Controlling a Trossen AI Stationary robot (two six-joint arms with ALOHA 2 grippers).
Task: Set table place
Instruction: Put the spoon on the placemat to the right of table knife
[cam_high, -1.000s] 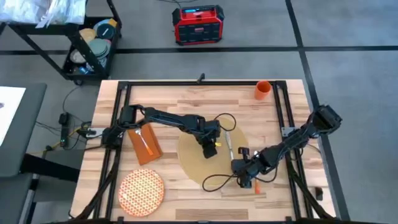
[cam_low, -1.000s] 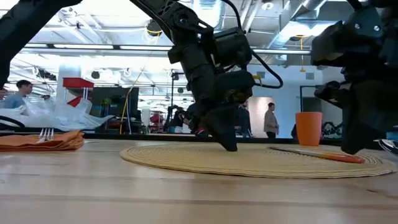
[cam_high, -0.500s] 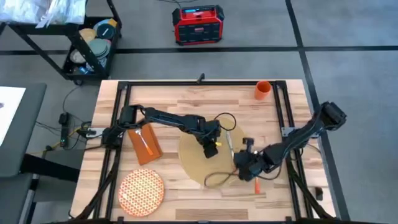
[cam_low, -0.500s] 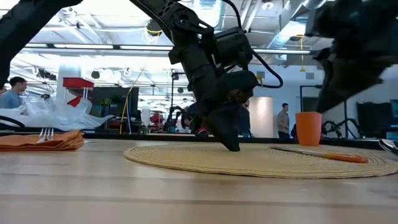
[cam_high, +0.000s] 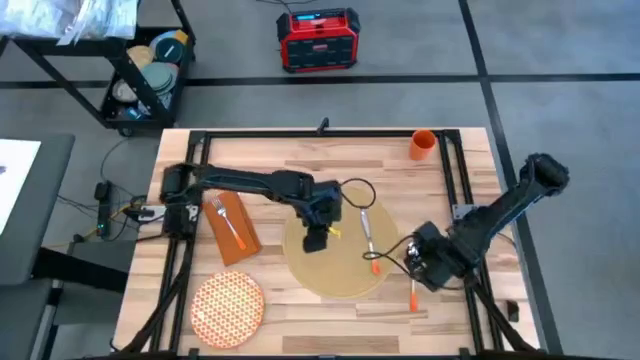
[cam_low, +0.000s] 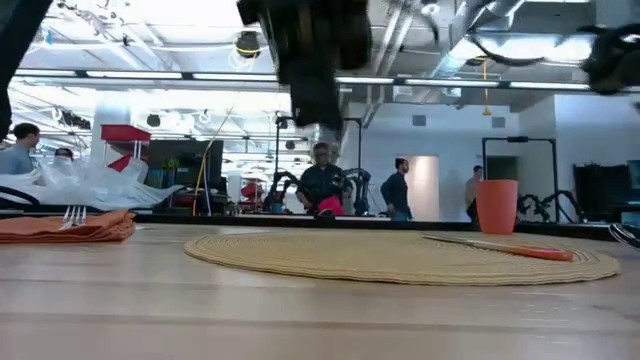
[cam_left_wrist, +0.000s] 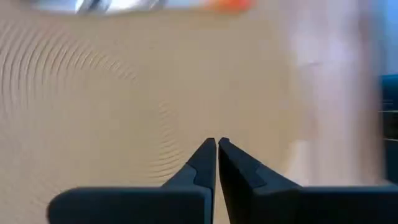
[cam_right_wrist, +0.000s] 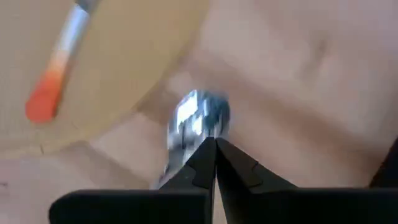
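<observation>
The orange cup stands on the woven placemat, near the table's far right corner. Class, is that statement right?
Not quite. The orange cup is near the far right corner of the table, but it stands on bare wood, well apart from the woven placemat. The high view shows the gap plainly. What does lie on the placemat is an orange-handled knife.

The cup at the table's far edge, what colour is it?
Orange. The cup shows best in the low view.
</observation>
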